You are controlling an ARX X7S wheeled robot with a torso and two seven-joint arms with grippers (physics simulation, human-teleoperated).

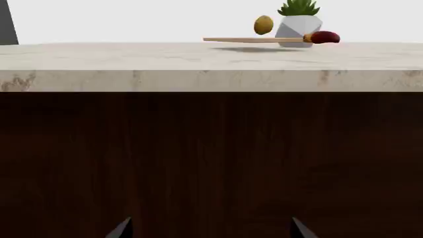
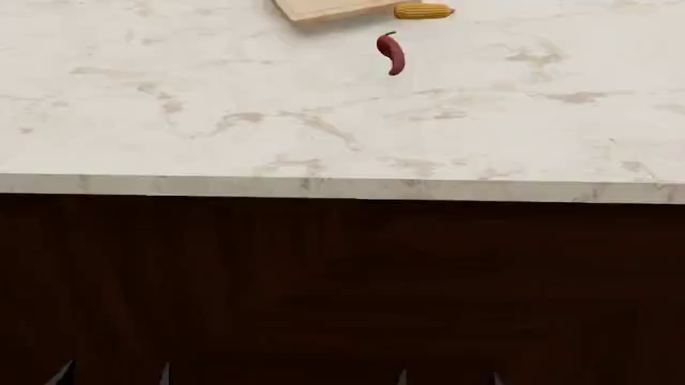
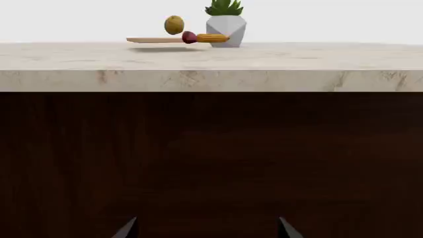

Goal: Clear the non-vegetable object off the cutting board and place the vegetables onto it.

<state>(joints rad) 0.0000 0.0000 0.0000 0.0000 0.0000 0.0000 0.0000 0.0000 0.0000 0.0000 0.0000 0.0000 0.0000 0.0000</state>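
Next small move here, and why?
Probably drive closer and raise both arms: both grippers hang open below the counter edge, while the lump sits on the cutting board at the far side, likely beyond reach.

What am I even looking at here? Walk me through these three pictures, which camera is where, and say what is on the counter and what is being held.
These are simulator renders from a wheeled robot with two arms. One picture looks down from its head; the other two come from cameras near each hand, looking level at the counter's dark wood front.

The dark points at the bottom are fingertips: the left hand and the right hand. Both are open, down in front of the cabinet, holding nothing.

On the marble counter, far back, lies a wooden cutting board with a yellow-brown potato-like lump on it. A corn cob lies at the board's edge, and a red chilli lies on the counter nearer the robot. Behind them stands a potted plant.
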